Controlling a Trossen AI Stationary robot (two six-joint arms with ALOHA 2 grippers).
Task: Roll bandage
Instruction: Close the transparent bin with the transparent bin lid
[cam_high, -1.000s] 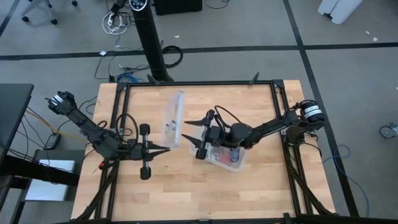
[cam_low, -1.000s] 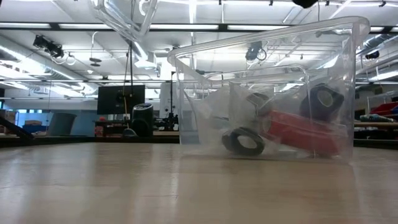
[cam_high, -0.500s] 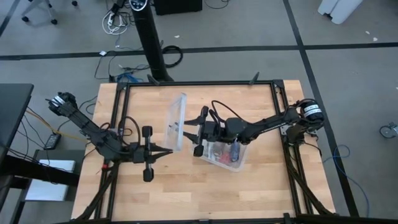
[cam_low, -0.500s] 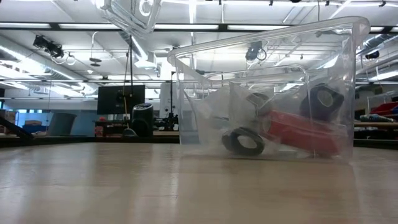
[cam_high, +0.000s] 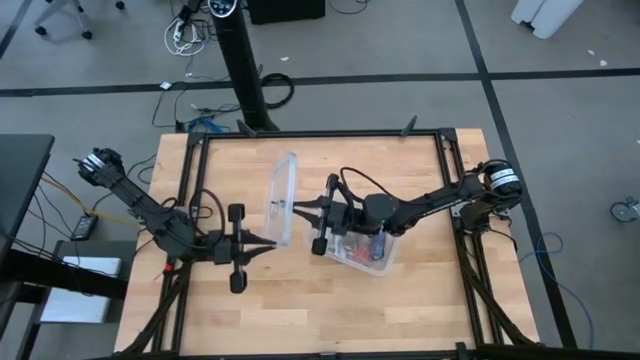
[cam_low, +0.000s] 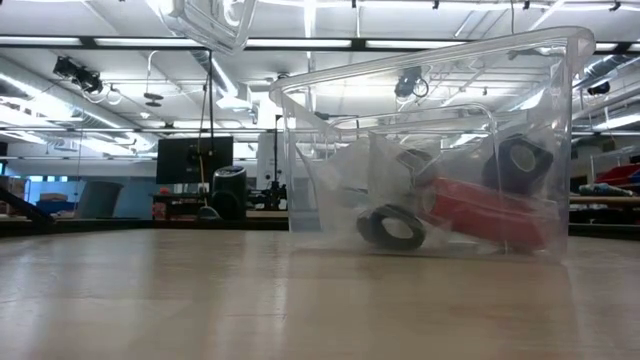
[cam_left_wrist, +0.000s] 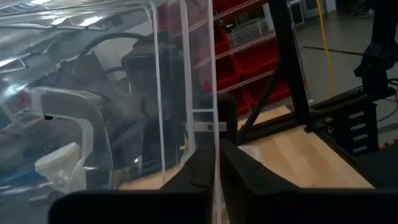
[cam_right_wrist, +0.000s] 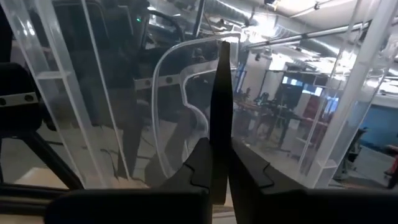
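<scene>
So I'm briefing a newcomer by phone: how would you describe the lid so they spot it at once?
On the wooden table, look beside the clear tub, toward the left arm. The lid is the clear panel held up on edge, pinched by the left gripper and right gripper; unlike the tub, it is flat and holds nothing.

We count one wooden bench (cam_high: 300, 310) and two dark arms over it, one on each side. There is one clear plastic tub (cam_low: 430, 70) and one clear lid (cam_high: 281, 197), apart from the tub. Through the tub wall we make out one red item (cam_low: 480, 215) and two dark rolls (cam_low: 392, 228); anything more inside is too blurred to count.
</scene>
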